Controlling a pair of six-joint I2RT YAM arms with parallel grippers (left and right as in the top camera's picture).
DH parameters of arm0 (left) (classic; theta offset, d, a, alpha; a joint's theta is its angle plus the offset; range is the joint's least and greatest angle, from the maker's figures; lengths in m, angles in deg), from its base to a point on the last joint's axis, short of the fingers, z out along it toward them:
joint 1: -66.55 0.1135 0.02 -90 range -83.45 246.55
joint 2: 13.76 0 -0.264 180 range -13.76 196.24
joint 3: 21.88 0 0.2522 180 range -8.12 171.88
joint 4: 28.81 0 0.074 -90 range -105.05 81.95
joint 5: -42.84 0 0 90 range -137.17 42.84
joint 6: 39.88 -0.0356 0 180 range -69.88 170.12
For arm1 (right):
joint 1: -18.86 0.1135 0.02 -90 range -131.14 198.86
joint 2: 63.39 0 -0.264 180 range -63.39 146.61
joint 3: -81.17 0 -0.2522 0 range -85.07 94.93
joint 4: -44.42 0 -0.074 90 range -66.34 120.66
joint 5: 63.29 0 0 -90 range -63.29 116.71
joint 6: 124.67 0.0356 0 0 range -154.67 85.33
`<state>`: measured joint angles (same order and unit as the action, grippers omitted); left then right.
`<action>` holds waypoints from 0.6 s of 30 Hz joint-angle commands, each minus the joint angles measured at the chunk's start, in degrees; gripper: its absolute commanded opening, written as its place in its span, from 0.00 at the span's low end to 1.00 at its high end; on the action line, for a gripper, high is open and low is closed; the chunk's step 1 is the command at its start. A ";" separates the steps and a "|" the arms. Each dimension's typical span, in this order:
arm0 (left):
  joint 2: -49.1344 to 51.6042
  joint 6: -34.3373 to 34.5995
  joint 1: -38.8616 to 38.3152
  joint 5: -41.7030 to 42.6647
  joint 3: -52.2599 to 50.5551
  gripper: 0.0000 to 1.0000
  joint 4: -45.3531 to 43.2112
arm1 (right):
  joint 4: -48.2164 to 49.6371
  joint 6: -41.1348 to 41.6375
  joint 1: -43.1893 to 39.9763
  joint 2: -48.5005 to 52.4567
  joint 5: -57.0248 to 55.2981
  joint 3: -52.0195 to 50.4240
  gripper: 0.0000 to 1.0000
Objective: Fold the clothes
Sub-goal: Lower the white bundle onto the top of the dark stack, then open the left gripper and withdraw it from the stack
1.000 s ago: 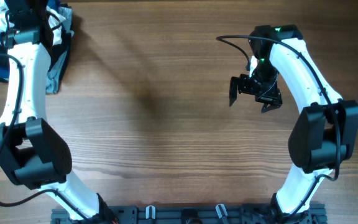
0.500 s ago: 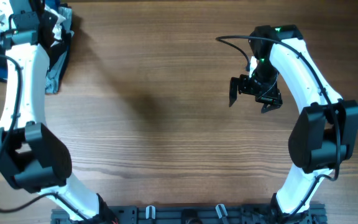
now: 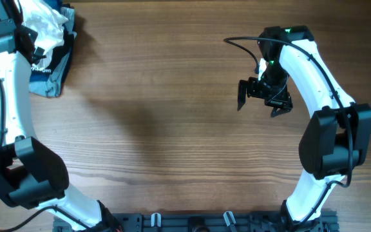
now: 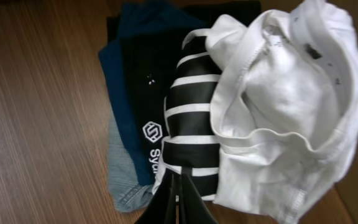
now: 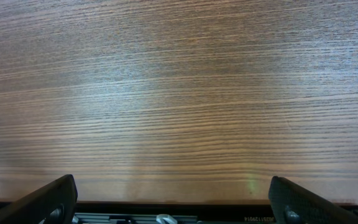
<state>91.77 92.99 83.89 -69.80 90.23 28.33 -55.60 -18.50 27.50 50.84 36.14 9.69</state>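
Note:
The clothes, a crumpled white garment with a black-and-white striped part, lie bunched on top of a dark stack at the table's far left corner. In the overhead view the white cloth billows up beside the left wrist. My left gripper is shut, its tips above the garment's near edge just below the stripes. My right gripper hangs open over bare wood at the right, far from the garment. In its own view the right gripper has nothing between its fingers.
Under the garment sits a dark blue-black folded stack with a white logo and a grey-blue denim corner. The wooden table spreads between the two arms. The arm bases stand along the near edge.
My left gripper has shut, and the left arm has swung leftward. More white cloth now shows, uncovered by the left arm. The right arm has not moved.

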 commanded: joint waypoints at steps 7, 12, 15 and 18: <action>0.15 -0.44 0.13 9.14 0.35 0.04 3.26 | 1.07 -1.84 0.17 0.74 0.94 0.37 1.00; -2.05 -0.46 0.02 10.23 0.35 0.04 4.72 | 5.66 -2.67 0.17 0.74 0.92 0.37 1.00; -4.55 -0.46 0.02 10.21 0.35 0.04 5.57 | 8.79 -2.73 0.17 0.74 0.07 0.37 1.00; -8.17 -0.48 0.02 10.23 0.35 0.04 6.27 | 11.74 -2.75 0.17 0.74 -2.10 0.37 1.00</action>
<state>89.79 92.97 84.09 -60.36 90.21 34.10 -45.57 -20.10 27.50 50.84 36.03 9.69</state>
